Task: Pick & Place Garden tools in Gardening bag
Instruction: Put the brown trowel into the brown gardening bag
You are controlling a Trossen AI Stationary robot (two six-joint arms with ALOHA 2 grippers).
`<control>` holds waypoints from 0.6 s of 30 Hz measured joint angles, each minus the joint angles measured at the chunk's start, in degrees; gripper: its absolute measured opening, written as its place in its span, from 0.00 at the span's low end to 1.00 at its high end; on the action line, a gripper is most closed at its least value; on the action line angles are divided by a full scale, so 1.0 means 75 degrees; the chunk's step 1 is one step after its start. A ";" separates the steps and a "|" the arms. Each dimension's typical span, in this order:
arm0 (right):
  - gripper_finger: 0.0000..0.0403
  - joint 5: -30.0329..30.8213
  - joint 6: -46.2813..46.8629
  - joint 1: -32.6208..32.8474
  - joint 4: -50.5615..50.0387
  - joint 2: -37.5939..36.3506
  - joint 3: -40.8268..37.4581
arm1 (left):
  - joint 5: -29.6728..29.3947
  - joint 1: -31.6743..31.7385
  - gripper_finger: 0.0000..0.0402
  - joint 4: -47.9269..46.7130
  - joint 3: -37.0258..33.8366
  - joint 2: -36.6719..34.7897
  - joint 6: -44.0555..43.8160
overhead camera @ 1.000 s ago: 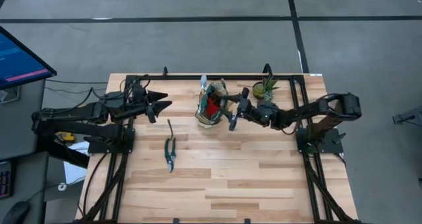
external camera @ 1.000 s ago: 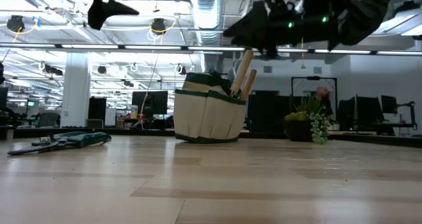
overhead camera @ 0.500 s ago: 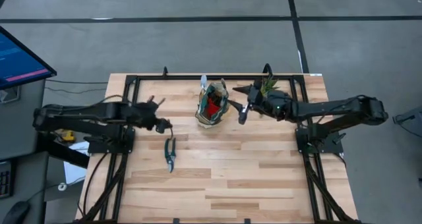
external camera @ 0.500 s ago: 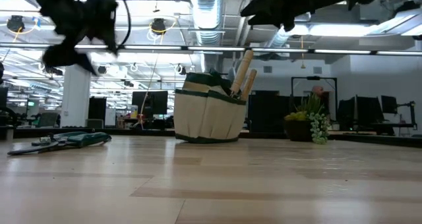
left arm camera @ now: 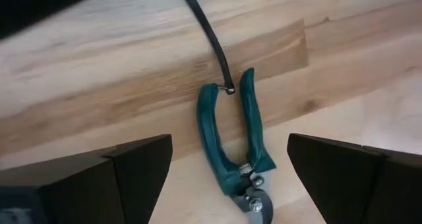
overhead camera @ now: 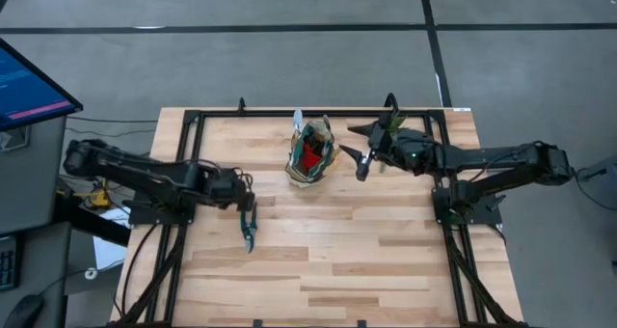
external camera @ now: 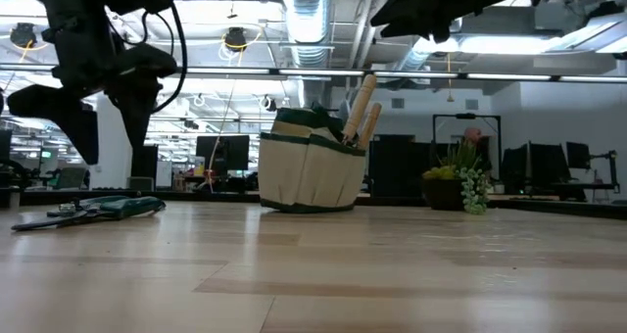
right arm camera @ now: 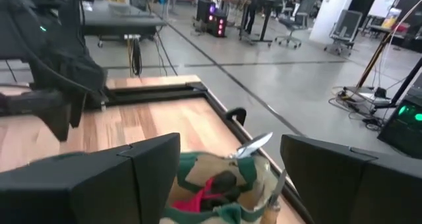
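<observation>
The dark-teal-handled pruning shears (left arm camera: 232,141) lie flat on the wooden table (overhead camera: 337,260), a black cord (left arm camera: 210,43) running from their handle ends. My left gripper (overhead camera: 247,201) hangs open just above them, pointing steeply down, one finger on either side of the handles, touching nothing. The green and cream gardening bag (overhead camera: 308,154) stands upright at the middle far side, with wooden handles (external camera: 361,108), a silver trowel head (right arm camera: 254,145) and a red piece (overhead camera: 308,159) inside. My right gripper (overhead camera: 362,156) is open, raised and roughly level, to the right of the bag.
A small potted green plant (overhead camera: 390,130) stands at the far right, close behind my right gripper. A black metal frame (overhead camera: 193,116) borders the table. Bare wood stretches across the near half of the table.
My left gripper has come down toward the shears and the near edge, tipping from level to steeply downward and rolling; it stays open. My right gripper has risen and drawn back from the bag toward the right, also open. The shears and bag have not moved.
</observation>
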 joint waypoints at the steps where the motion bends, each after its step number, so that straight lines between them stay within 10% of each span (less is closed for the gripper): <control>1: 0.63 0.0001 0.0003 0.0000 -0.0080 0.0000 0.0000 | -0.0176 -0.0125 0.73 -0.0006 0.0000 0.0042 -0.0198; 18: 0.63 -0.0005 0.0331 0.0006 -0.0372 0.0000 0.0000 | -0.0533 -0.0360 0.70 0.0545 -0.0003 0.2061 -0.0627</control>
